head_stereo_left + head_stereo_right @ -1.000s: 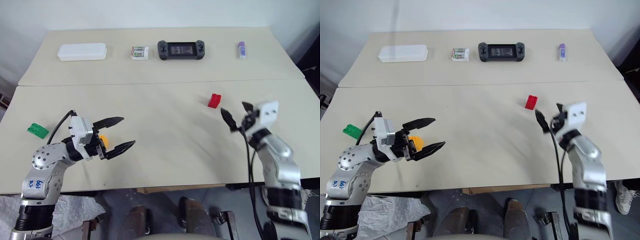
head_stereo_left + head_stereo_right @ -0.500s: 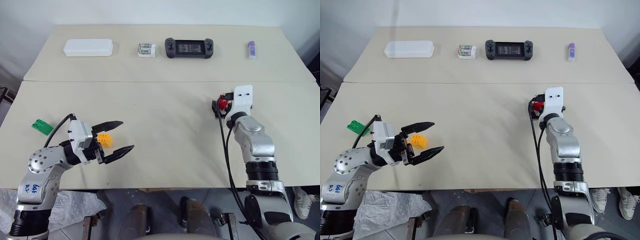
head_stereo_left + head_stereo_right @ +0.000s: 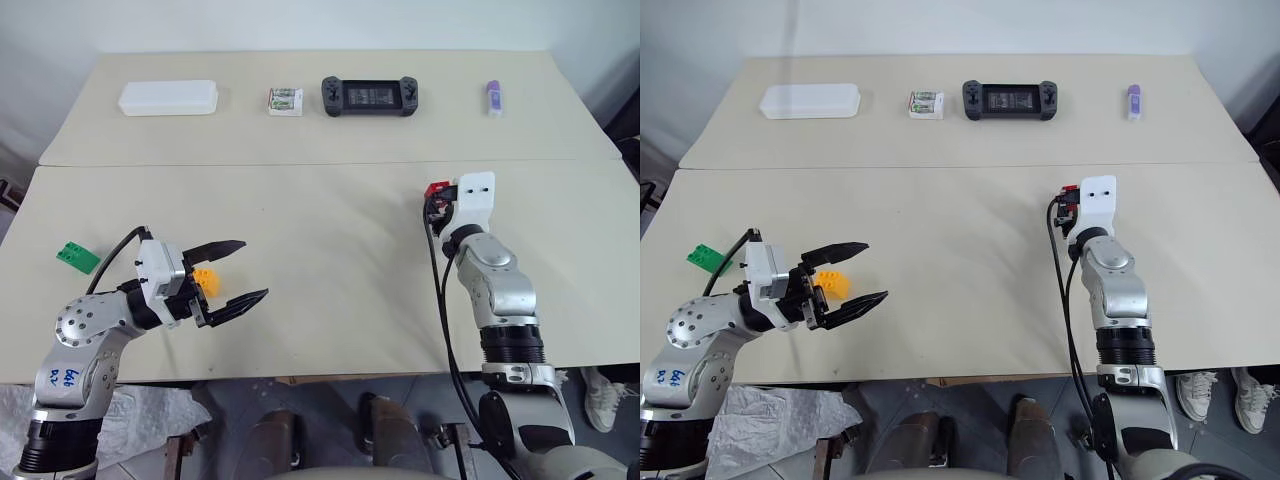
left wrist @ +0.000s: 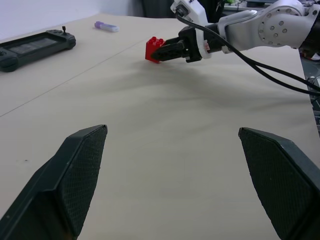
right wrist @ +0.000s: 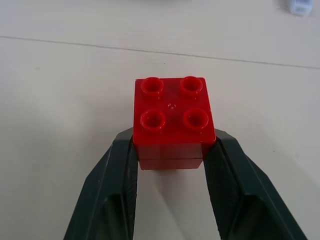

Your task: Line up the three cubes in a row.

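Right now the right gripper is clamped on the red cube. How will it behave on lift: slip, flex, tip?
The red cube looks like rigid moulded plastic, so it probably won't flex between the right gripper fingers. Its glossy sides may be a little slippery; the fingers grip only its near lower edge, so it could pivot. Small and probably hollow, so likely light.

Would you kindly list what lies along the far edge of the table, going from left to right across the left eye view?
White case → small white box with green print → black game console → purple-and-white stick.
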Tool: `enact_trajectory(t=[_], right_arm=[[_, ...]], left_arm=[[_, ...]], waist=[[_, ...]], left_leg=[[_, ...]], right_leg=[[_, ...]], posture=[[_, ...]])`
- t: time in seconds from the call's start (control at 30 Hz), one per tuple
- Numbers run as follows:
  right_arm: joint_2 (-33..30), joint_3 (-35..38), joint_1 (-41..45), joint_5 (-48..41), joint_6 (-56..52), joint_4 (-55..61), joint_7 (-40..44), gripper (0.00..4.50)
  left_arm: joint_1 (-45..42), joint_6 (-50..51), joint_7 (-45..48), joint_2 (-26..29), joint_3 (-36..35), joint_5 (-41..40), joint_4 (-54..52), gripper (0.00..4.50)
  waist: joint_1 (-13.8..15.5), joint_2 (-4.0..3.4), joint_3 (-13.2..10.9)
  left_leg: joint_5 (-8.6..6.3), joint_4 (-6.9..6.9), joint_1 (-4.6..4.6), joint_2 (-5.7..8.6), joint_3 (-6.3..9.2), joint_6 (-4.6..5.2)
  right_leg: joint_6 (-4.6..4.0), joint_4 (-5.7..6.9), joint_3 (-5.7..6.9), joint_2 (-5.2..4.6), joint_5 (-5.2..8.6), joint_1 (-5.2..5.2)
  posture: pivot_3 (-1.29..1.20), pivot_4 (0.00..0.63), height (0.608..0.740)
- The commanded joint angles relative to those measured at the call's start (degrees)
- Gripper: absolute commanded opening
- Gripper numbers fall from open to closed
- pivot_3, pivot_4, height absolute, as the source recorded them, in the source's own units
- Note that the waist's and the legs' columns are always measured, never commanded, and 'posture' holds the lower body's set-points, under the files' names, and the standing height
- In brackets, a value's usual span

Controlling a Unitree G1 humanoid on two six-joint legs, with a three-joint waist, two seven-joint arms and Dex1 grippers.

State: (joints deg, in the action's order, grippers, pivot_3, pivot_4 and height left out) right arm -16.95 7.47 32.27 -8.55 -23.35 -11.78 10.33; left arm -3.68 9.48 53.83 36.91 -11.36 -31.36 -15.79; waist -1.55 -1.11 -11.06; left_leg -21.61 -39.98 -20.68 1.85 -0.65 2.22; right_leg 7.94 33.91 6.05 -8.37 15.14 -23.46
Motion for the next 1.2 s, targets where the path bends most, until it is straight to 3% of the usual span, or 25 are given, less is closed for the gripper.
enact_trajectory(t=[0.03, 0.23, 0.33, 0.4, 0.67, 0.87, 1.03, 1.2], right_arm=[[-6.36, -1.44, -2.06, -7.58, 5.73, 6.26, 21.52, 1.48], [-17.16, -4.25, -0.81, -16.88, 13.06, 0.04, 59.58, 1.48], [-20.29, -9.45, 3.91, -12.97, 21.39, -11.19, 75.16, 1.48], [-20.84, -13.61, 7.83, -9.43, 27.91, -19.35, 81.02, 1.48], [-17.78, -21.87, 16.74, -6.79, 41.88, -35.62, 82.17, 1.48], [-17.40, -26.50, 17.81, -7.34, 45.02, -37.23, 82.17, 1.48], [-17.50, -27.43, 17.37, -10.65, 43.22, -33.85, 82.17, 3.13], [-18.84, -21.10, 13.84, -17.38, 41.32, -26.19, 82.17, 4.46]], left_arm=[[2.04, -0.56, 1.64, 1.21, -3.47, -2.22, -2.06, 4.50], [4.90, -1.14, 5.58, 2.32, -5.25, -3.44, -1.96, 4.50], [4.76, -1.56, 7.25, 2.99, -5.32, -3.26, -1.07, 4.50], [4.66, -2.18, 7.75, 3.02, -5.49, -2.72, -0.24, 4.50], [6.92, -0.68, 4.63, 1.60, -5.92, -2.90, -2.78, 4.50], [8.92, -1.18, 6.16, 3.04, -8.08, -3.41, -2.42, 4.50], [9.93, -1.22, 7.50, 4.38, -10.62, -3.70, -1.14, 4.50], [12.60, -3.02, 2.71, 1.63, -16.69, -3.26, -0.94, 4.50]], waist=[[-0.01, 0.00, 0.00], [0.05, 0.03, -0.02], [0.01, 0.07, -0.02], [-0.06, 0.07, -0.02], [-0.15, 0.05, -0.03], [-0.03, 0.05, -0.03], [-0.13, 0.04, -0.04], [-0.06, 0.03, -0.04]], left_leg=[[0.00, 0.00, 0.00, 0.00, -0.01, 0.00], [-0.01, -0.04, 0.08, -0.05, -0.05, 0.04], [0.00, -0.10, 0.17, -0.06, -0.08, 0.07], [0.00, -0.10, 0.32, -0.06, -0.11, 0.07], [-0.03, -0.05, 0.39, -0.06, 0.01, 0.02], [-0.05, -0.08, 0.38, -0.06, 0.14, -0.01], [-0.05, -0.08, 0.36, -0.06, 0.14, -0.02], [-0.06, -0.07, 0.36, -0.07, 0.14, -0.03]], right_leg=[[0.00, -0.01, 0.00, 0.00, 0.00, 0.00], [0.07, -0.12, 0.01, 0.02, -0.03, 0.17], [0.12, -0.15, 0.00, 0.00, -0.07, 0.28], [0.14, -0.17, -0.01, -0.02, -0.08, 0.44], [0.13, -0.23, 0.02, -0.08, -0.07, 0.50], [0.10, -0.24, 0.07, -0.10, -0.07, 0.53], [0.10, -0.24, 0.08, -0.10, -0.07, 0.53], [0.10, -0.25, 0.09, -0.10, -0.06, 0.53]], posture=[[0.00, 0.150, 0.740], [0.00, 0.150, 0.740], [0.00, 0.150, 0.740], [0.00, 0.150, 0.740], [0.00, 0.150, 0.740], [0.00, 0.150, 0.740], [0.00, 0.150, 0.740], [0.00, 0.150, 0.740]])
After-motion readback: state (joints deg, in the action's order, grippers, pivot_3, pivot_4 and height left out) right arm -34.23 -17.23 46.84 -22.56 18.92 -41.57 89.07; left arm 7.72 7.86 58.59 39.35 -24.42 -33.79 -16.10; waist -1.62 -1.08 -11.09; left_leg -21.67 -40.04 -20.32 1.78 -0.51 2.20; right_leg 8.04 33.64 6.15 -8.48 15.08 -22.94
